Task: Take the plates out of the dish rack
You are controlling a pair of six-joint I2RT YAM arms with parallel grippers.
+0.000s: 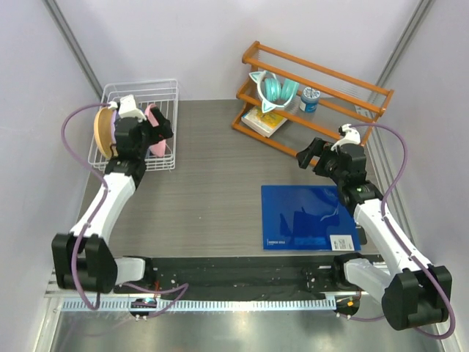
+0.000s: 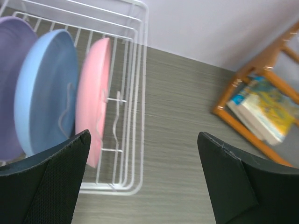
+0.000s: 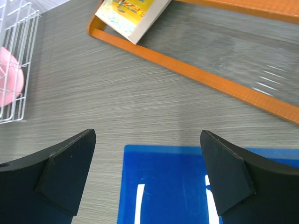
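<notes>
The white wire dish rack (image 1: 168,88) stands at the table's back left. In it the plates stand on edge: yellow-orange (image 1: 102,132) at the left and pink (image 1: 153,117) at the right. The left wrist view shows lavender purple (image 2: 8,79), blue (image 2: 46,93) and pink (image 2: 96,98) side by side behind the rack's wires (image 2: 135,93). My left gripper (image 1: 163,130) is open and empty above the rack's right edge, beside the pink plate (image 2: 145,179). My right gripper (image 1: 308,154) is open and empty over the far edge of the blue mat (image 3: 147,172).
A blue mat (image 1: 311,218) lies at the front right (image 3: 187,186). An orange wooden shelf rack (image 1: 322,77) at the back right holds teal headphones (image 1: 277,92), a can (image 1: 310,99) and books (image 1: 264,121). Its lower bar (image 3: 196,74) lies just beyond my right gripper.
</notes>
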